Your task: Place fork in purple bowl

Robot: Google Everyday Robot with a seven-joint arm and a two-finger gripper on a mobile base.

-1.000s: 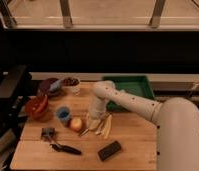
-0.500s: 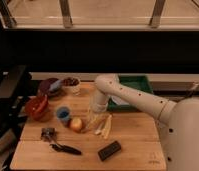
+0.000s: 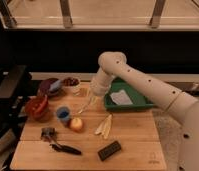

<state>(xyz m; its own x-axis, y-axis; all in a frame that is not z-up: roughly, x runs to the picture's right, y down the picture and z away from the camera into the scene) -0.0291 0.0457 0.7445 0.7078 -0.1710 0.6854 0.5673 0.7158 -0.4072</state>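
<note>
The fork [image 3: 85, 106] is a thin grey sliver that hangs slanted, down and to the left, from my gripper [image 3: 95, 94]. The gripper is shut on its upper end and holds it above the wooden board [image 3: 135, 145], near the board's back middle. The purple bowl [image 3: 45, 90] sits at the back left of the board with a blue item lying in it. It is to the left of the gripper and the fork's low tip is still short of its rim.
A red-orange bowl [image 3: 37, 107], a blue cup [image 3: 63, 114] and an apple [image 3: 76, 123] stand below the fork. Pale yellow strips [image 3: 104, 126], a black-handled tool [image 3: 63, 147] and a black block [image 3: 109, 150] lie nearer. A green tray [image 3: 130, 104] is right; a small white cup [image 3: 70, 81] is behind.
My arm has risen and shifted a little back, away from the yellow strips. The fork has come up off the board with the gripper.
</note>
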